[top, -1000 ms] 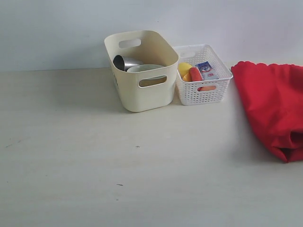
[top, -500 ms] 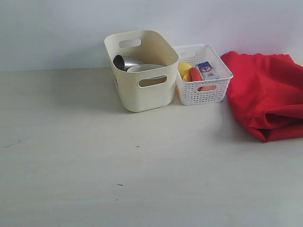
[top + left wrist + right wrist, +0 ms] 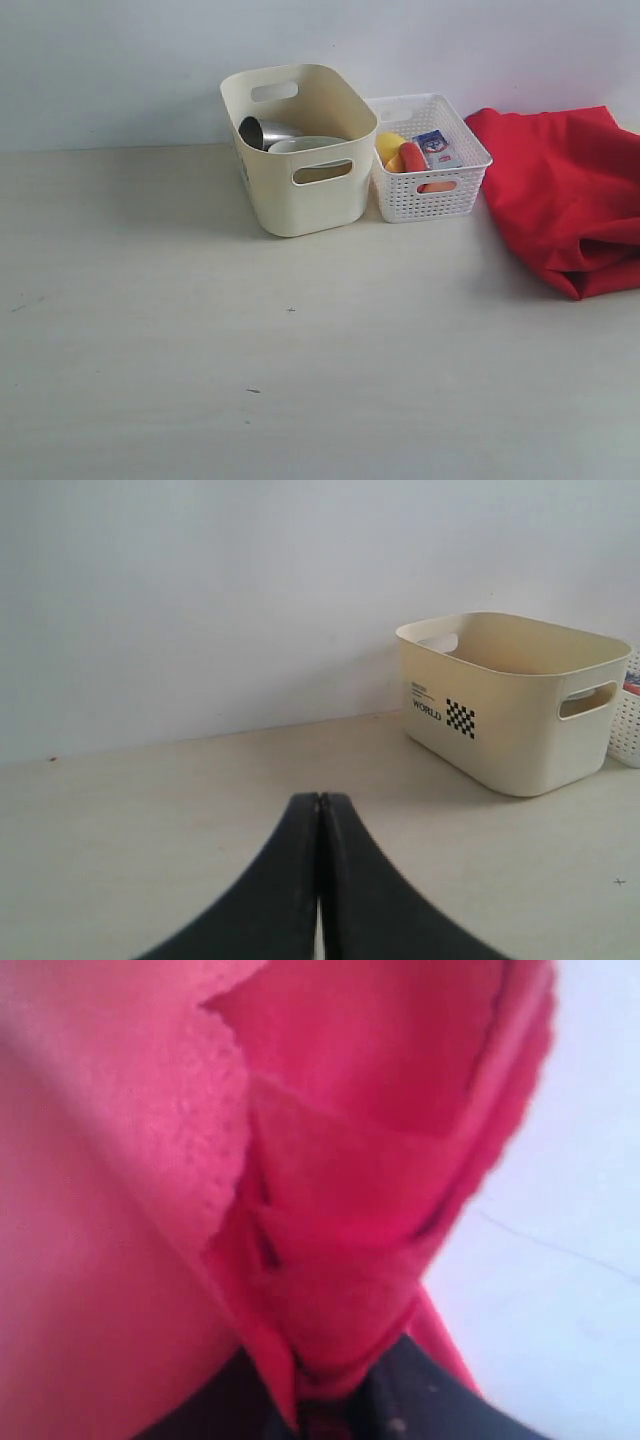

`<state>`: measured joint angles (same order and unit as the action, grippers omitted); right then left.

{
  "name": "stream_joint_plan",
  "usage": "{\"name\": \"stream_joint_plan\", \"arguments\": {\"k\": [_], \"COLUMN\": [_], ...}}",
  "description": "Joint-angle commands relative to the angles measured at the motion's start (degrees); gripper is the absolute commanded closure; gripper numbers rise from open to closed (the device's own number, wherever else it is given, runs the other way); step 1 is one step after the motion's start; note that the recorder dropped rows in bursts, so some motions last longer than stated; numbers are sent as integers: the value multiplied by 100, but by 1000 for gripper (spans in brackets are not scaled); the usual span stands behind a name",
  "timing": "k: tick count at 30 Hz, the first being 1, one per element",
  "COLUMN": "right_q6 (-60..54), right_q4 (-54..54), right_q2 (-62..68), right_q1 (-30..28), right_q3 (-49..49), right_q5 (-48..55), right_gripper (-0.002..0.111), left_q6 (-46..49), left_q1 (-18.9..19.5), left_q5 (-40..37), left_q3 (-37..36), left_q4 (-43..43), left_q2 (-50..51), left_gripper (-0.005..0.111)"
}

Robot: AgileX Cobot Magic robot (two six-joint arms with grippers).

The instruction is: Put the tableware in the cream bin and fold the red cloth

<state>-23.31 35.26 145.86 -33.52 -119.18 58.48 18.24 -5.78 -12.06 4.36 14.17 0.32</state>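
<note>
The cream bin (image 3: 300, 190) stands at the back of the table with a steel cup (image 3: 260, 131) and a pale bowl (image 3: 305, 145) inside; other tableware is hidden. In the left wrist view the cream bin (image 3: 510, 705) is ahead and to one side of my left gripper (image 3: 320, 802), which is shut and empty well above the table. The red cloth (image 3: 565, 190) lies bunched and folded at the right edge. Seen from the right wrist, the red cloth (image 3: 330, 1210) fills the picture, a gathered fold pinched in my right gripper (image 3: 330, 1412). Neither arm shows in the exterior view.
A white lattice basket (image 3: 455, 195) with a lemon (image 3: 389, 146), an orange-red item (image 3: 413, 156) and a small carton (image 3: 437, 149) stands between the cream bin and the cloth. A pale wall (image 3: 320, 40) runs behind the table (image 3: 250, 350).
The red cloth has swung back and left, from hanging at the right edge to lying next to the white basket. Its front fold has since shifted slightly right. The left gripper stays shut.
</note>
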Motion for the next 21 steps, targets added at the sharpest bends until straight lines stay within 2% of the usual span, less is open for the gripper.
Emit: {"name": "stream_joint_plan", "arguments": {"k": [1, 4, 9, 13, 18, 21], "right_q6": [-123, -109, -99, 213, 1139, 1256], "right_q4": [-251, -298, -311, -671, -2038, -2560], "right_q2": [5, 5, 5, 5, -131, -398], "right_q1": [18, 18, 18, 18, 18, 18], "right_q3": [-141, -258, -482, -748, -948, -948], "right_q5": [-182, -112, 260, 604, 924, 950], "right_gripper": [72, 54, 36, 33, 33, 33], "left_q6": [-24, -24, -24, -24, -24, -24], "left_q1": [7, 7, 7, 7, 7, 7], "left_q5": [-7, -74, -163, -175, -175, -175], "left_q3": [-121, -121, -121, -121, -121, -121], "left_q4": [-16, -16, -16, -16, -16, -16], "left_q2": [-32, -32, -32, -32, -32, -32], "left_gripper": [107, 107, 107, 107, 107, 107]}}
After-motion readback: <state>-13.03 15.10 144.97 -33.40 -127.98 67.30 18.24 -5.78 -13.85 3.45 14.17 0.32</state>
